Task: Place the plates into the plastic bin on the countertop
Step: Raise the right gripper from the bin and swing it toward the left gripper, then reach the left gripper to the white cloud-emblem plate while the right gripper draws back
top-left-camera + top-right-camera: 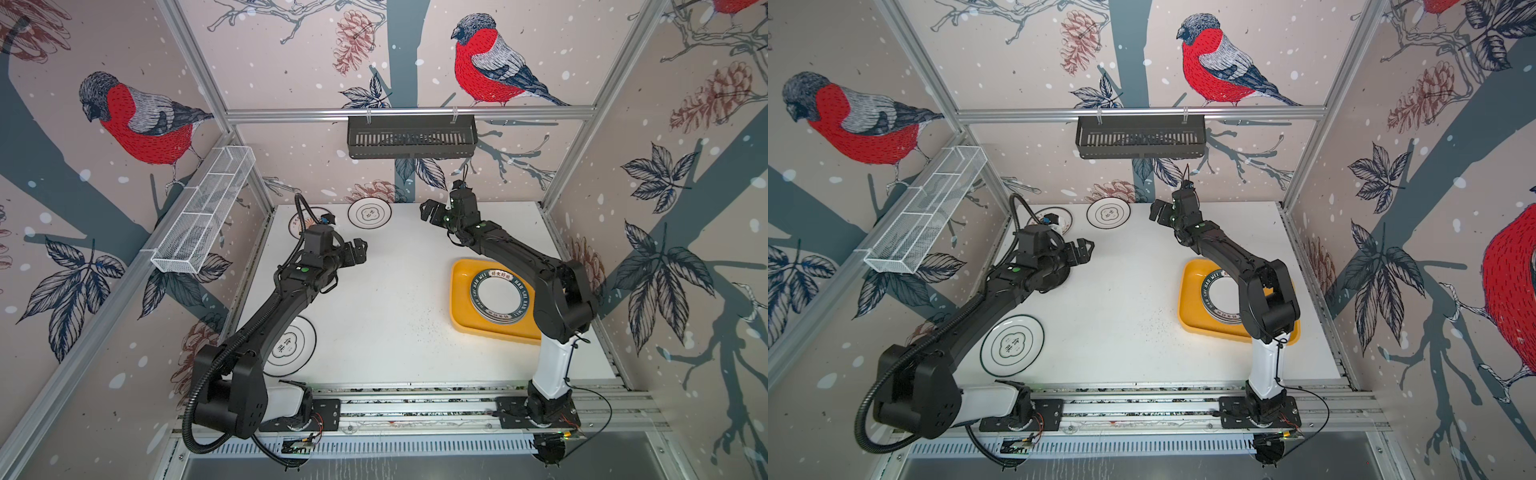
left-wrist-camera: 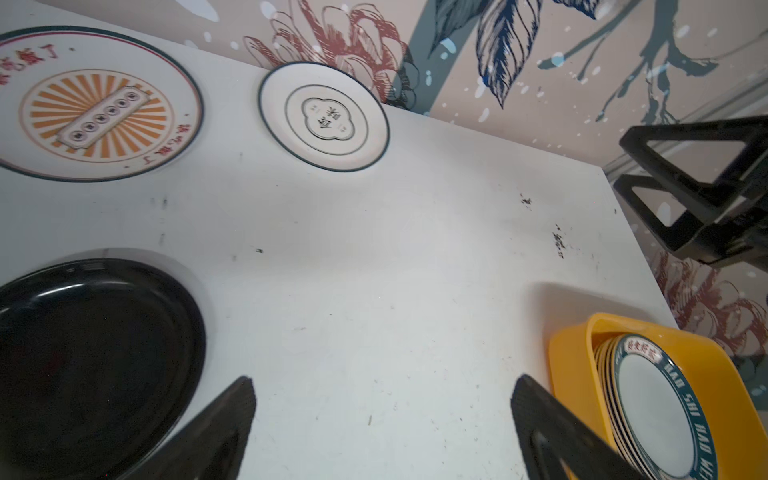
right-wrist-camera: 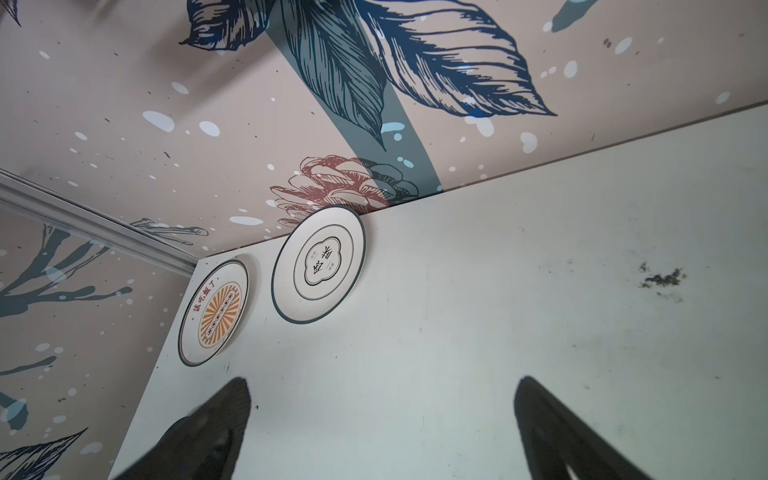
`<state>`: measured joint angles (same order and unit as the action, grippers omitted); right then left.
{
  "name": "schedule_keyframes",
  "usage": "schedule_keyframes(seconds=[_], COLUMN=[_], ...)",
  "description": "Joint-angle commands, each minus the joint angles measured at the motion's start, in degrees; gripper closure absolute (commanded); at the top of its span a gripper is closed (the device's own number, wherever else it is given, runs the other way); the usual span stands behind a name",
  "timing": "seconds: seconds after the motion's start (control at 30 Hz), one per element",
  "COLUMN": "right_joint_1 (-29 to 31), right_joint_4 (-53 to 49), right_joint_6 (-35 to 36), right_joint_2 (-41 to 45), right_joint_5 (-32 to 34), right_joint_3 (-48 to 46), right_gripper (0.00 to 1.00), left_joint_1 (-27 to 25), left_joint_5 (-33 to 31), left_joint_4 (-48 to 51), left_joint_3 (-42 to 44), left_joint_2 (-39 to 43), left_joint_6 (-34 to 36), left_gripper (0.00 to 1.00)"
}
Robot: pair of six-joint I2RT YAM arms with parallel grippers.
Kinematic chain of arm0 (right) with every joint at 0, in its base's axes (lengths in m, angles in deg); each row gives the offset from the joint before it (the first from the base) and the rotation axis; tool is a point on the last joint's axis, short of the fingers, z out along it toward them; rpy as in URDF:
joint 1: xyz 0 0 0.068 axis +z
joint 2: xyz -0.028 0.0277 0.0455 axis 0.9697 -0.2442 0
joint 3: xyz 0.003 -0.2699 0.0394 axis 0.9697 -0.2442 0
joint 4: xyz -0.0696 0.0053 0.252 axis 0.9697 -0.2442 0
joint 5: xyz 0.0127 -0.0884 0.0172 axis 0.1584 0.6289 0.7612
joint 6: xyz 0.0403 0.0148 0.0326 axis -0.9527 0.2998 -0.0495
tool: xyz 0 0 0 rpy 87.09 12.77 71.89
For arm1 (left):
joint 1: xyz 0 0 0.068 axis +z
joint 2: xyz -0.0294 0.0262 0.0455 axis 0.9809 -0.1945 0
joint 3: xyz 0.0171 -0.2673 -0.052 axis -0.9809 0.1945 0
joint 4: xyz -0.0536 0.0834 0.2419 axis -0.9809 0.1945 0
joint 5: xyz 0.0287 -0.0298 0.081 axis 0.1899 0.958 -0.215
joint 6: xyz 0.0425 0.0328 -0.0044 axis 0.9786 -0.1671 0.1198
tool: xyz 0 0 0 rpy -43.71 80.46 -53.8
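Black fingers spread wide on the left gripper [image 1: 358, 249], nothing between them, and it hovers above the white countertop [image 1: 395, 299] on the left half. Its wrist view catches a black plate [image 2: 95, 365] lying flat on the countertop close by the gripper. Further off, toward the back wall, a sunburst plate [image 2: 95, 104] sits next to a flower-outline plate [image 1: 369, 212], the two close but apart.

Over to the right gripper [image 1: 430, 210]: also gaping, also empty, raised near the back edge and facing that same pair of plates. Down by the left arm's elbow, a second flower-outline plate [image 1: 1012, 343] rests near the front edge, partly under the arm in a top view.

And the yellow plastic bin [image 1: 459, 299] lies on the right side of the countertop, partly hidden by the right arm, with a stack of green-lettered plates [image 1: 496, 297] already inside it.
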<state>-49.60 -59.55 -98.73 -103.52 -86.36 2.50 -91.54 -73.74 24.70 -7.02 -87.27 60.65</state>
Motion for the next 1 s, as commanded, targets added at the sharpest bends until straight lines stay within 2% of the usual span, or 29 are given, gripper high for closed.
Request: schedule_keyframes(seconds=[0.0, 0.4, 0.6, 0.83, 0.97], right_joint_1=[0.2, 0.2, 0.1, 0.5, 0.8], right_joint_4=[0.0, -1.8, 5.2, 11.8, 14.1], right_joint_6=[-0.7, -3.9, -10.8, -17.3, -18.7], right_joint_2=[-2.9, -19.3, -25.1, -29.3, -29.8], right_joint_5=[-2.2, -9.4, -14.1, -18.0, -19.7], right_joint_3=[3.6, 22.9, 25.1, 25.9, 24.9], right_gripper=[0.01, 0.01, 0.04, 0.07, 0.09], left_joint_1=[2.9, 7.5, 9.8, 10.0, 10.1], left_joint_5=[2.8, 4.3, 9.8, 10.6, 12.6], left_joint_4=[-2.5, -2.4, -4.5, -4.5, -4.3], left_joint_3=[0.3, -0.5, -0.1, -0.1, -0.6], left_joint_2=[-0.6, -2.7, -2.6, -3.0, -4.8], left_joint_6=[-1.6, -1.1, -0.8, -0.1, -0.5], left_gripper=[0.04, 0.04, 0.04, 0.04, 0.04])
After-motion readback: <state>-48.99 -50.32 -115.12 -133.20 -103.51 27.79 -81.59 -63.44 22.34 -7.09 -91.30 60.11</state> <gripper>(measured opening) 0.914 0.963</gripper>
